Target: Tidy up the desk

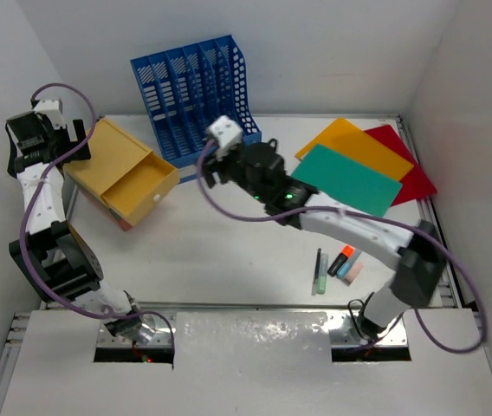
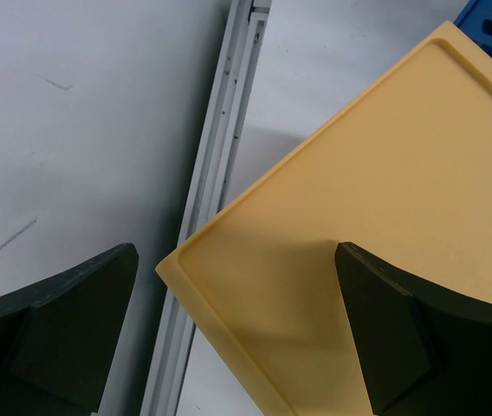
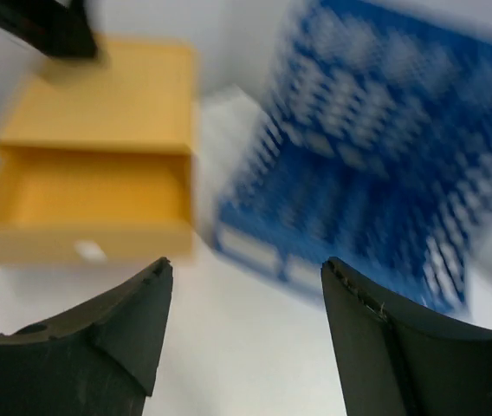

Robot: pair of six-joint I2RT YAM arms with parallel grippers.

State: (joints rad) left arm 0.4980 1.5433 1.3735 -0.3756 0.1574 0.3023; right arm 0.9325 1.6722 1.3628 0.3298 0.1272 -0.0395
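1. Pens point(image 1: 333, 264) lie loose on the table point(image 1: 229, 251), nearest the arm bases and close to the right arm; a careless swing of that arm could scatter them.
2. Right gripper point(image 3: 246, 334) hangs over mid-table, jaws apart and empty, facing the box and rack. The white table spreads under everything, walled on three sides.
3. Folders point(image 1: 359, 169), green over orange and red, fan out at the far right. Being thin and flat, they would likely slide rather than lift under a pinch.
4. Box point(image 1: 125, 178) sits far left, its drawer pulled out. Left gripper point(image 2: 237, 338) is spread wide over its back corner, holding nothing, one finger above the lid and one past the edge. A push there could skew the box.
5. Rack point(image 1: 190, 82) stands at the back wall, just beside the box; a low reach could knock it.
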